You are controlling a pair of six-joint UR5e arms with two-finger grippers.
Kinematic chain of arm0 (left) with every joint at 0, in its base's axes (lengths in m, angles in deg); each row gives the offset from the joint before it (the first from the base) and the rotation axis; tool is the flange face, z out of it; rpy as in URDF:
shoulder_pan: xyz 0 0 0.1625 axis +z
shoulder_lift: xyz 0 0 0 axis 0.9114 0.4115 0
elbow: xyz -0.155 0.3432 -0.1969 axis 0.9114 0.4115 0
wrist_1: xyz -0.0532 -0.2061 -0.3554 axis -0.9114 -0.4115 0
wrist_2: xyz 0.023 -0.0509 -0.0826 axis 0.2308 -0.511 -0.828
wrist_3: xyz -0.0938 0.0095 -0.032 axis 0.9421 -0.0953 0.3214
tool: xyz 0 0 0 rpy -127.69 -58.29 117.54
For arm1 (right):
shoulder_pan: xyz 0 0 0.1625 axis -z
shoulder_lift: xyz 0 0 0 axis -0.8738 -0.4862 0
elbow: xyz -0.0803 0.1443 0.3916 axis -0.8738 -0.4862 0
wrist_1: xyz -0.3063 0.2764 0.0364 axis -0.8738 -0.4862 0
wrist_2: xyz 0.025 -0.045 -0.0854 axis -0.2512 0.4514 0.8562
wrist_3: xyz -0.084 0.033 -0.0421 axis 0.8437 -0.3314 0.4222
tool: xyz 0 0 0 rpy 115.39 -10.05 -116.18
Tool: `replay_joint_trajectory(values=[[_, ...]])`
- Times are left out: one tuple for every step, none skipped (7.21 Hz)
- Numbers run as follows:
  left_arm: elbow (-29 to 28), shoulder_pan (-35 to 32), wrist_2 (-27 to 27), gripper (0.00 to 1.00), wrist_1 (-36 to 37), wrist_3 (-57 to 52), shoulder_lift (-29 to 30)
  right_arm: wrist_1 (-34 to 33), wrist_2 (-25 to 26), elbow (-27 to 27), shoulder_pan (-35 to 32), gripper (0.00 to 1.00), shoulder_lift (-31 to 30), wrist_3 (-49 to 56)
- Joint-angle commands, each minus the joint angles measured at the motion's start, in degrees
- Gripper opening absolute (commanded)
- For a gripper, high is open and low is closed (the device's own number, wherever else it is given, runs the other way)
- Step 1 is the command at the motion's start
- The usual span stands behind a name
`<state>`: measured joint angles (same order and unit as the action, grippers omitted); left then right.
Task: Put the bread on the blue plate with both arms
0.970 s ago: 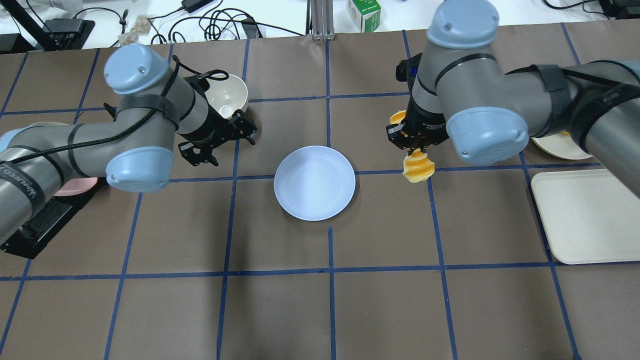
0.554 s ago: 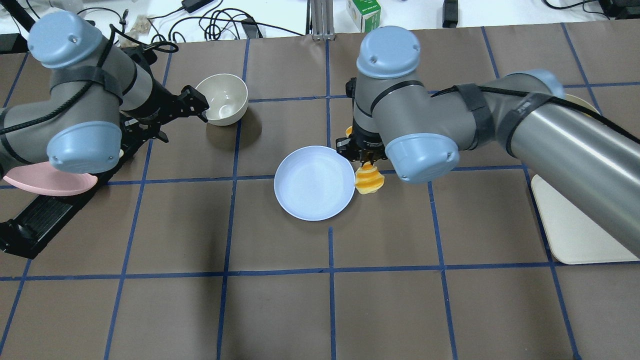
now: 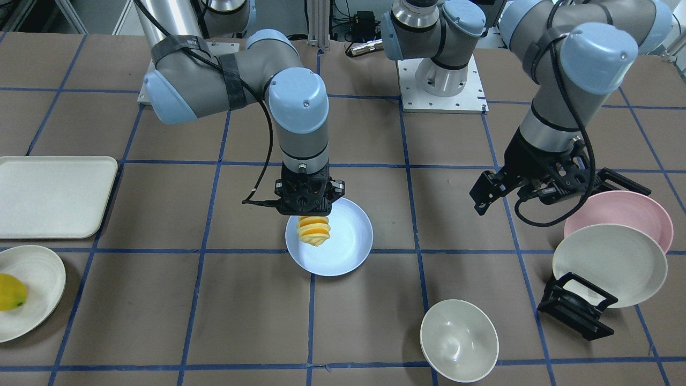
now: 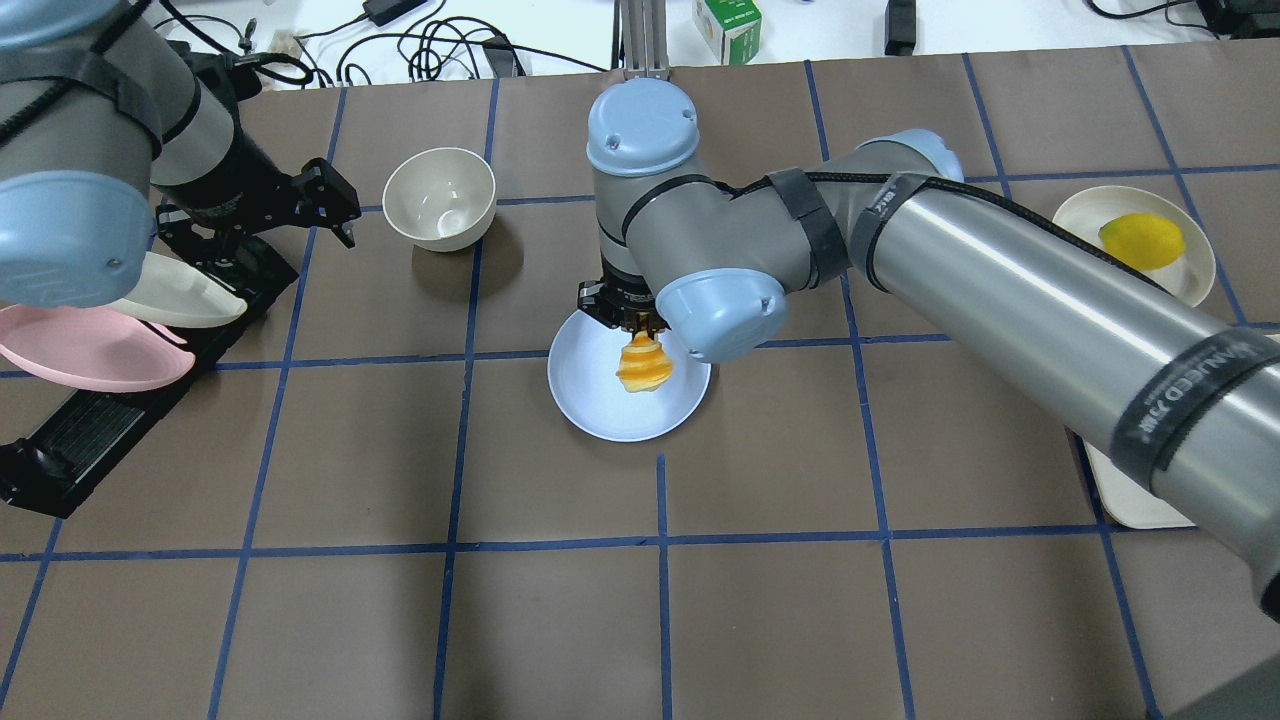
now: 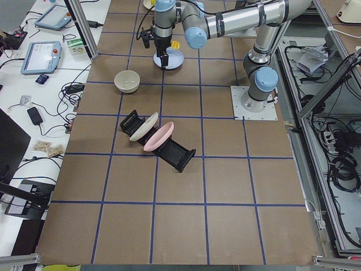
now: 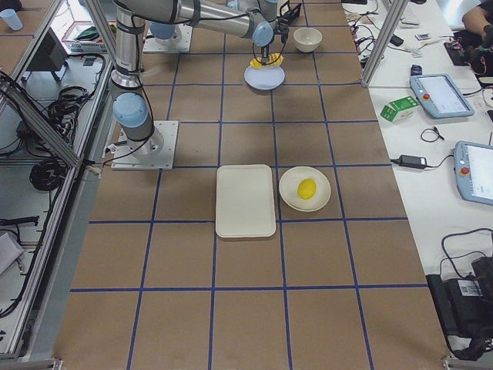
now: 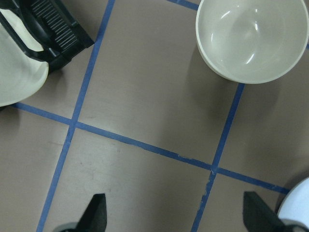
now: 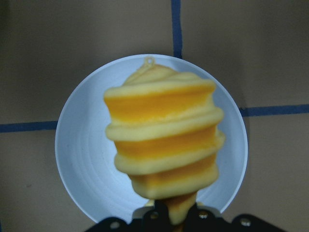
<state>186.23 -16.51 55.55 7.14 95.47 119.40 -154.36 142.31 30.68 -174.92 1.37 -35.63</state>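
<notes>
The bread (image 3: 314,230), a short ridged orange-yellow loaf, hangs end-down from my right gripper (image 3: 310,212), which is shut on its top end. It hangs over the pale blue plate (image 3: 348,252), toward the plate's side nearer the robot. In the overhead view the bread (image 4: 645,365) is above the blue plate (image 4: 600,400), below the right gripper (image 4: 630,318). The right wrist view shows the bread (image 8: 164,140) centred over the plate (image 8: 82,150). My left gripper (image 4: 260,215) is open and empty, off to the left by the plate rack; its fingertips (image 7: 96,212) hang above bare table.
A cream bowl (image 4: 440,198) stands left of the blue plate. A black rack (image 3: 576,305) holds a pink plate (image 3: 627,212) and a cream plate (image 3: 611,273). On the right are a cream tray (image 3: 53,195) and a white plate with a yellow fruit (image 4: 1140,240).
My right gripper has carried the bread leftward from beside the blue plate to over it. My left arm has drawn back to the left, away from the bowl.
</notes>
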Motion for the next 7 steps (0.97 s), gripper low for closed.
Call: replay_joint_trajectory(values=[[-3.09, -3.91, 0.0, 1.0, -6.45, -0.44, -2.4, 0.15, -0.13, -0.72, -0.24, 0.0, 2.82, -0.47], [-3.18, -6.19, 0.18, 1.0, -6.54, -0.44, -2.85, 0.24, -0.13, -0.72, -0.33, 0.01, 3.01, -0.47], [-3.88, -7.78, 0.35, 1.0, -6.98, -3.23, -3.2, 0.24, -0.21, -0.46, -0.33, 0.06, 3.44, -0.47], [-5.97, -7.79, 0.53, 1.0, -11.51, -5.0, -3.73, 0.24, -0.3, -0.37, -0.51, 0.13, 4.23, -0.38], [-8.51, -7.8, 0.44, 1.0, -13.99, -5.1, -4.25, 0.15, -0.21, -0.28, -1.55, 0.2, 4.76, -0.38], [-9.41, -7.8, 0.18, 1.0, -14.62, -5.1, -4.61, 0.15, -0.21, -0.37, -1.82, 0.35, 5.03, 0.23], [-8.38, -7.88, 0.44, 1.0, -14.8, -5.1, -4.87, 0.15, -0.21, -0.28, -1.83, 0.62, 5.12, 0.49]])
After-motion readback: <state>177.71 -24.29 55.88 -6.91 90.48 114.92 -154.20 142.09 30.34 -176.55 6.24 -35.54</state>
